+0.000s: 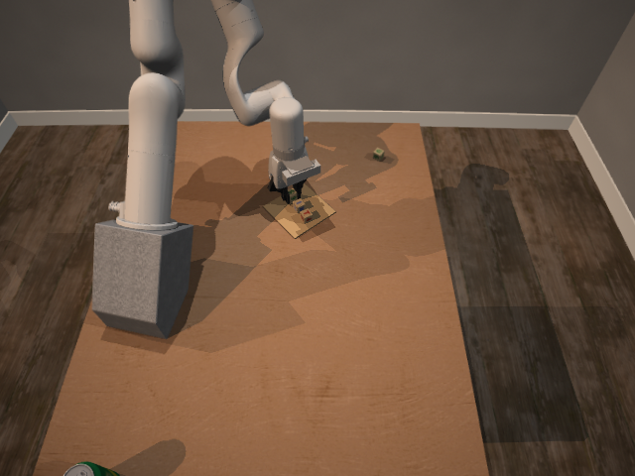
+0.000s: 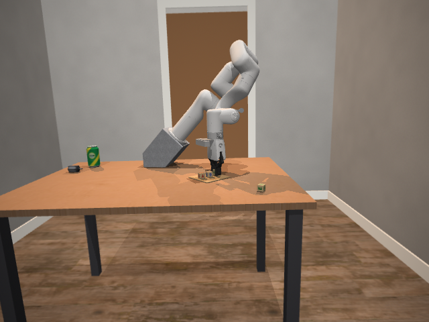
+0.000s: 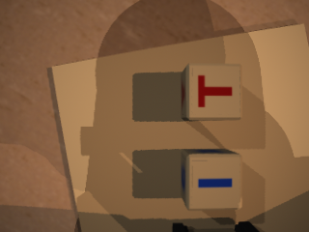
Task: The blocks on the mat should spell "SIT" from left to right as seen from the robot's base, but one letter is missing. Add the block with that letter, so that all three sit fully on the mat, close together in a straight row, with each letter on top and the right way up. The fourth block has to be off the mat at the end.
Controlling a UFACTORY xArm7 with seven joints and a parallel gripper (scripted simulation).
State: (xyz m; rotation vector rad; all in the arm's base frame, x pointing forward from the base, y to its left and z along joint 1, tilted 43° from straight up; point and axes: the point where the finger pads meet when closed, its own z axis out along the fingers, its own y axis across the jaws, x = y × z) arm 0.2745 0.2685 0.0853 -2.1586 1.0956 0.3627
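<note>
A tan mat (image 1: 300, 215) lies mid-table and holds two blocks. One has a blue I (image 3: 212, 180) and one a red T (image 3: 211, 92); both also show in the top view, the I (image 1: 299, 204) and the T (image 1: 307, 215). My gripper (image 1: 292, 195) is low over the mat's far corner, just beside the I block, and is shut on a third block with a green marking (image 1: 292, 193). I cannot read its letter. In the wrist view only the fingertips show at the bottom edge, and the held block is hidden.
A fourth block with green markings (image 1: 379, 154) sits off the mat toward the far right of the table, and it also shows in the exterior view (image 2: 261, 187). A green can (image 2: 92, 155) and a small black object (image 2: 74, 168) stand at a far corner. The robot base (image 1: 138, 271) is left of the mat.
</note>
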